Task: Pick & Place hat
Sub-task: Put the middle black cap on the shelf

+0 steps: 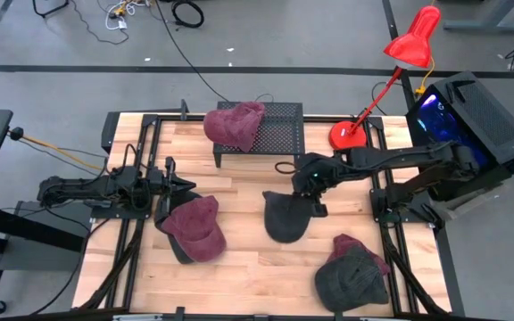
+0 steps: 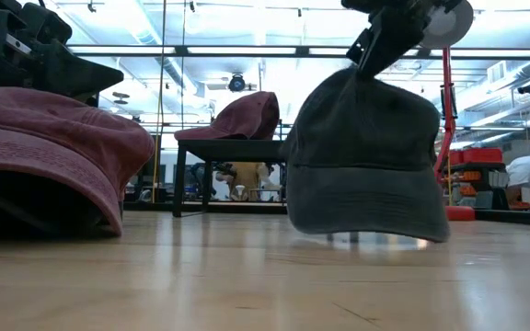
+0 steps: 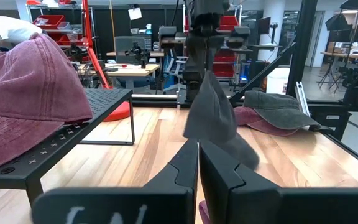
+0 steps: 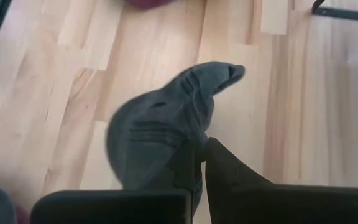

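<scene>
A dark grey cap (image 1: 284,218) hangs from my right gripper (image 1: 311,194) over the middle of the table. In the low view the grey cap (image 2: 366,156) hangs just above the wood. My left gripper (image 1: 182,185) is shut, its fingers (image 3: 185,168) pointing toward the table's right, at the far edge of a maroon cap (image 1: 196,228) that lies on the table. Another maroon cap (image 1: 236,123) sits on a black perforated rack (image 1: 279,134) at the far side. My right gripper (image 4: 202,146) pinches a bunched fold of the grey cap's crown (image 4: 188,121) between its two fingers, coming from above and pointing down. The cap hangs below the fingers, brim (image 2: 366,207) lowest, lifted just clear of the table. My left gripper (image 2: 58,69) is raised by the maroon cap's far edge; it does not touch the cap.
A pile of grey and maroon caps (image 1: 352,272) lies near the table's near right corner. A red desk lamp (image 1: 391,80) stands at the far right beside the rack. Bare wood (image 1: 248,267) shows between the caps near the front edge.
</scene>
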`<action>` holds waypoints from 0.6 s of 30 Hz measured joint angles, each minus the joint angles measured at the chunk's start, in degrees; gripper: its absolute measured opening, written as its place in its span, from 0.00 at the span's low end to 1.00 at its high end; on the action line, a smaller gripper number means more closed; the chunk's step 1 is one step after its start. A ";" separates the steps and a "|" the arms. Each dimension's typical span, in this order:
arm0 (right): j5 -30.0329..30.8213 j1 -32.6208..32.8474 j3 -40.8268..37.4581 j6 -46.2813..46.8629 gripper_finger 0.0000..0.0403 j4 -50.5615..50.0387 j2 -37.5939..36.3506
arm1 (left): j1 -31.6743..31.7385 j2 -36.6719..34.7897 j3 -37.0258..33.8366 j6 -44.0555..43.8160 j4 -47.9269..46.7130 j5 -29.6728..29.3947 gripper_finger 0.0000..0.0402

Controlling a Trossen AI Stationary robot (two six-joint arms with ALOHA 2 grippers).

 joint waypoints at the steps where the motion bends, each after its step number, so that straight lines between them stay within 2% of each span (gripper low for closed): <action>1: 0.00 0.00 0.00 -0.12 0.03 0.04 -0.52 | -0.01 0.00 -0.01 0.01 0.00 0.00 0.05; 8: 0.02 -0.02 0.32 -0.45 0.03 -0.08 -3.98 | -0.01 0.00 0.00 -0.02 0.00 0.00 0.05; 18: 3.82 -0.04 9.94 -8.02 0.03 -5.87 -4.36 | -0.01 0.00 -0.02 -0.01 0.00 0.00 0.05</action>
